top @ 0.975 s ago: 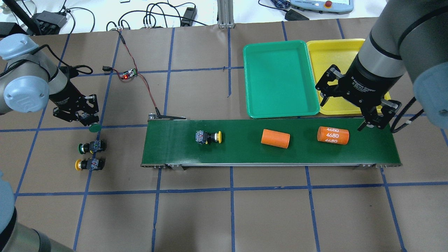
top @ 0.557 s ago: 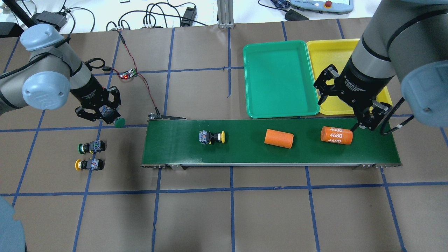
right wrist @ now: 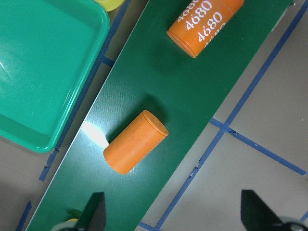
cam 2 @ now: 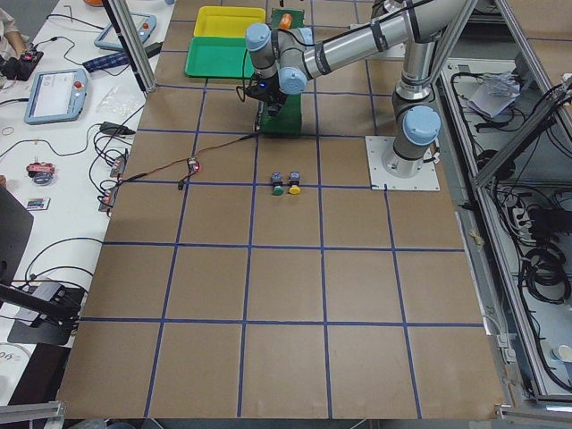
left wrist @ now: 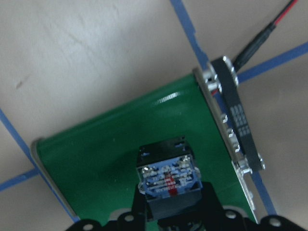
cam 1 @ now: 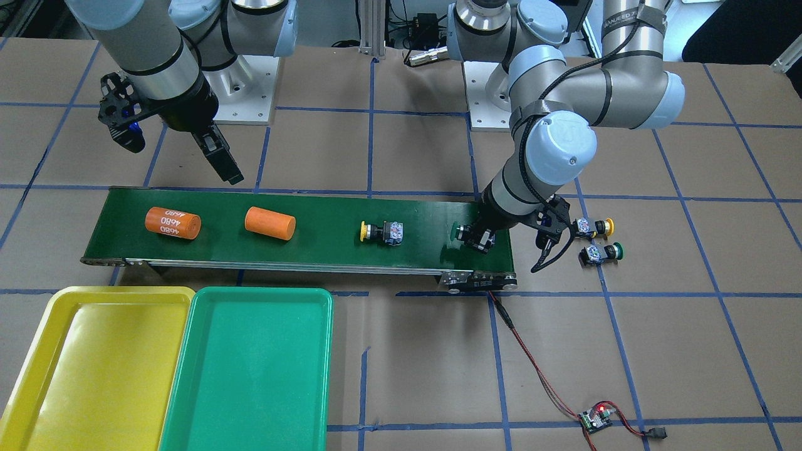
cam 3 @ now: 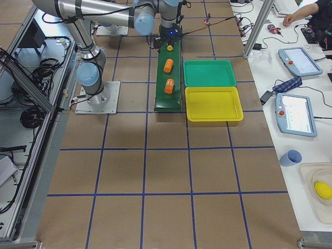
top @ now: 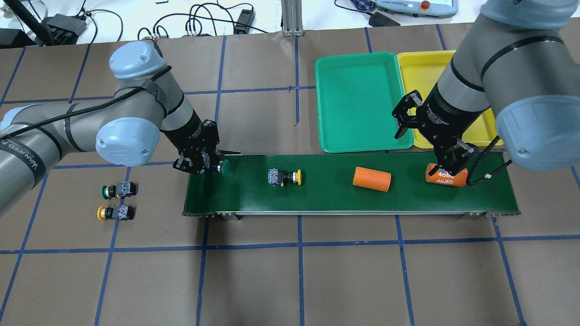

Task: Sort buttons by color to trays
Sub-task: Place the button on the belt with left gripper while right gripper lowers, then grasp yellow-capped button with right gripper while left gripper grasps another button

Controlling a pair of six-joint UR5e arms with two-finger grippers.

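My left gripper (top: pixel 205 164) is shut on a green-capped button (top: pixel 224 167), held low over the left end of the conveyor belt (top: pixel 326 197). Its grey-blue block shows between the fingers in the left wrist view (left wrist: pixel 166 180). A yellow-capped button (top: pixel 284 176) lies on the belt. A green button (top: pixel 117 190) and a yellow button (top: pixel 115 212) lie on the table to the left. My right gripper (top: pixel 418 151) is open and empty above the belt's right end. The green tray (top: pixel 362 104) and the yellow tray (top: pixel 421 68) are beyond the belt, and both hold nothing.
A plain orange cylinder (top: pixel 371 179) and one marked "4680" (top: pixel 446 179) lie on the belt, the marked one partly under my right gripper. A red-black wire with a small board (top: pixel 168 95) runs to the belt's left end.
My left arm has carried the green button right, from over the table to the belt's left end. My right gripper has moved left, over the "4680" cylinder. The belt's objects have moved right.
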